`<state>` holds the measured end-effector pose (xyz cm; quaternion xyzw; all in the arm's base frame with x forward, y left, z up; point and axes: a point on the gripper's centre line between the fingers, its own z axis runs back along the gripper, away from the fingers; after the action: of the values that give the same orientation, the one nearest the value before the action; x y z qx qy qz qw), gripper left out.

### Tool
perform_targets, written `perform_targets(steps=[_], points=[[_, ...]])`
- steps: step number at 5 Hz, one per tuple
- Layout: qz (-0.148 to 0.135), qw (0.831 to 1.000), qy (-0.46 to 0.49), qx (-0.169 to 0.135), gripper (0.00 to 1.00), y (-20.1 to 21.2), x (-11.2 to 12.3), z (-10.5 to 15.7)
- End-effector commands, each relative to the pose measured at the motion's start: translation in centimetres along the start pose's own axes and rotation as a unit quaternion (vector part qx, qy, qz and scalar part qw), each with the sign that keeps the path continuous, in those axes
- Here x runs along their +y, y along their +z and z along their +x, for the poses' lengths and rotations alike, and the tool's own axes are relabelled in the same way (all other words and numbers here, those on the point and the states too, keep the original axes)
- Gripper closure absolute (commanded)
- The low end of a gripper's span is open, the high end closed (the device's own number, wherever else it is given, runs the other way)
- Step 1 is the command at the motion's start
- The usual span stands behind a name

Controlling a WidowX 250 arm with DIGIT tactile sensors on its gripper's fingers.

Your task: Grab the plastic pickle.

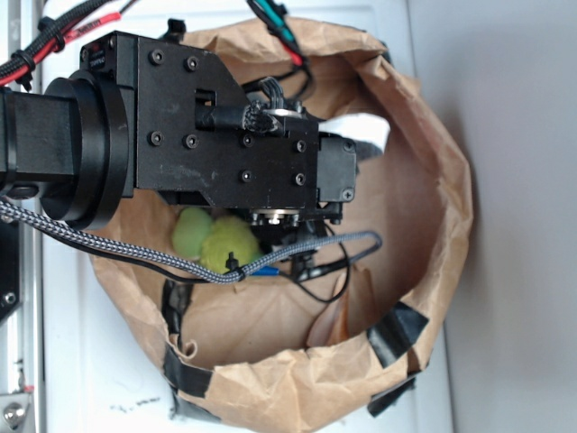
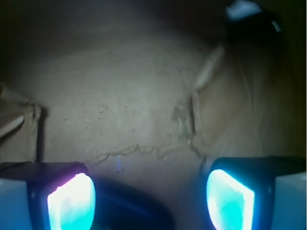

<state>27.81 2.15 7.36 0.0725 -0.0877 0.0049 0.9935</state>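
My gripper [image 2: 151,194] is down inside a brown paper bag [image 1: 433,180], and its two glowing fingers [image 2: 72,203] stand wide apart, open. Low between them, nearer the left finger, lies a dark rounded shape [image 2: 129,211]; I cannot tell whether it is the plastic pickle. In the exterior view the black wrist housing [image 1: 225,135] covers the fingers and the bag's floor below them. No pickle shows plainly in either view.
A fuzzy lime-green plush toy [image 1: 216,242] lies in the bag just under the wrist. The bag's rim is patched with black tape [image 1: 397,329]. The bag floor [image 2: 120,105] is wrinkled and torn. A braided cable [image 1: 135,257] crosses the bag's left side.
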Motion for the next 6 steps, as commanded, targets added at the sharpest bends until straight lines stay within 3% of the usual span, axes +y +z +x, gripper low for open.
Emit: perform_targets(steps=[1, 2, 4, 6], points=[[-0.077, 0.969, -0.223, -0.076, 0.0, 3.0, 1.7, 0.9], [-0.085, 0.945, -0.308, -0.067, 0.0, 2.0, 2.5, 1.4], [-0.067, 0.943, -0.322, -0.058, 0.0, -0.3, 2.1, 1.8], [-0.043, 0.93, -0.353, -0.091, 0.0, -1.9, 0.9, -0.2]])
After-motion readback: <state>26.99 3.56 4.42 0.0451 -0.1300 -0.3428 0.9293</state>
